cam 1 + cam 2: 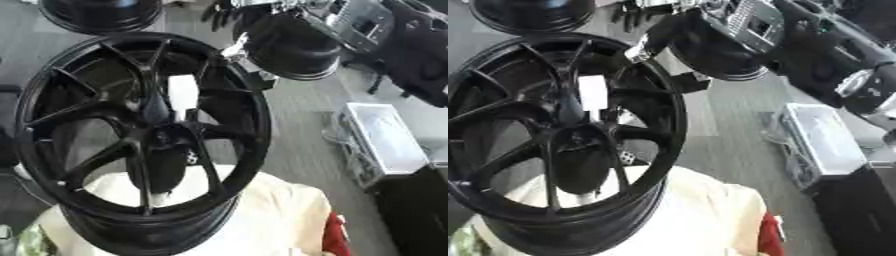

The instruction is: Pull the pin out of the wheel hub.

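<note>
A large black multi-spoke wheel (131, 125) stands tilted on a cream cloth-covered stand (280, 210). Its hub (168, 137) sits at the centre of the spokes. A white oblong piece (182, 94) shows just above the hub, against a spoke; I cannot tell whether it is the pin. My right arm (824, 50) reaches in from the upper right, and its hand (630, 14) shows dark and blurred above the wheel's upper rim, apart from the hub. Its silver finger is at the rim's upper right edge. My left hand is out of sight.
Another black wheel (101, 12) lies at the top left and a dark round one (293, 47) behind the rim at upper right. A white and grey box (385, 140) stands on the floor at right. Something red (335, 235) hangs by the cloth.
</note>
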Controlling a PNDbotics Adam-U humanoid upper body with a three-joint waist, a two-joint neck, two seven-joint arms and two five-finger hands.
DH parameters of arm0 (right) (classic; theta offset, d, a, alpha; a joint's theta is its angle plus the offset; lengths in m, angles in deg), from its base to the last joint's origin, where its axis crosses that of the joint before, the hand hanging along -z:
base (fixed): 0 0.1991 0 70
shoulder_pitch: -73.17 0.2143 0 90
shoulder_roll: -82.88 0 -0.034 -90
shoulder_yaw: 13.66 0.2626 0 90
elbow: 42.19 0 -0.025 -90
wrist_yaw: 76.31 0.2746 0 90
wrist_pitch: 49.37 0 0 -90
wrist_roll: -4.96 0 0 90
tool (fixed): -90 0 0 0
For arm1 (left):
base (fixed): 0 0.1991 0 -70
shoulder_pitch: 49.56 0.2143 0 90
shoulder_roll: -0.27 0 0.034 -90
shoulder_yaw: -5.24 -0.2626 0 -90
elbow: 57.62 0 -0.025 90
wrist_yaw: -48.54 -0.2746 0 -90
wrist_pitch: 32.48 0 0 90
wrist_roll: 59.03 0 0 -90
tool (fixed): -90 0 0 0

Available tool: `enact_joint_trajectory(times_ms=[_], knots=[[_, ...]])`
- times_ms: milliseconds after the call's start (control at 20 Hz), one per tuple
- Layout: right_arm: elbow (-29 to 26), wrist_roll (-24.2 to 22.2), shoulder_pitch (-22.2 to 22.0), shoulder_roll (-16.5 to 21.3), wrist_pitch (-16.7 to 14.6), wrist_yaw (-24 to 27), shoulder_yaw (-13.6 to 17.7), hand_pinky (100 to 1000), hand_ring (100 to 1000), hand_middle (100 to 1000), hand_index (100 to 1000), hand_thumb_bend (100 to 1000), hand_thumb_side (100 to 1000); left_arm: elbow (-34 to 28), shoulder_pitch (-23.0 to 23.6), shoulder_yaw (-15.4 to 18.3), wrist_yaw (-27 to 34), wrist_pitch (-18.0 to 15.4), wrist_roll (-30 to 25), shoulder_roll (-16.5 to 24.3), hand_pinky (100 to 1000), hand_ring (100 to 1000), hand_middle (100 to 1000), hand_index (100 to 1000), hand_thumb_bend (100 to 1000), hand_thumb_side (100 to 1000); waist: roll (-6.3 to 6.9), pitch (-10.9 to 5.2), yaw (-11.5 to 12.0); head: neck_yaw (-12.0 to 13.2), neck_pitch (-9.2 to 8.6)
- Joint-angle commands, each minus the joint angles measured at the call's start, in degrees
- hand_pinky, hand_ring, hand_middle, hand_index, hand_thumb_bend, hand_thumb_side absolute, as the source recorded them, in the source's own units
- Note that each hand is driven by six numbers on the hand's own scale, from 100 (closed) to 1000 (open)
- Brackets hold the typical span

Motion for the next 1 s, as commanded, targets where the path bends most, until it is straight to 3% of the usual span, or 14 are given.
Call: enact_joint_trajectory(times_ms=[50, 450, 1000], knots=[[0.4, -0.9, 1.4, 0.6, -0.2, 0.0, 0.3, 904, 873, 793, 937, 449, 735, -0.9, -0.6, 0.2, -0.2, 0.1, -0.3, 1.2, 685, 1000, 894, 766, 100, 678, 0.60, -1.31, -0.1, 0.3, -0.09], [0.0, -3.8, 3.0, 0.0, 0.3, -0.1, -1.2, 908, 884, 797, 930, 452, 739, -0.9, -0.6, -0.1, -0.3, 0.5, -0.8, 1.3, 685, 1000, 896, 767, 100, 680, 0.52, -1.73, -0.5, 0.8, -0.09], [0.3, -8.4, 4.1, -1.0, -3.0, -1.7, -1.8, 915, 891, 792, 901, 449, 744, -0.9, -0.3, -0.3, -0.6, 0.9, -1.3, 1.3, 685, 1000, 898, 766, 100, 682, 0.57, -2.10, -0.8, 1.3, -0.09]])
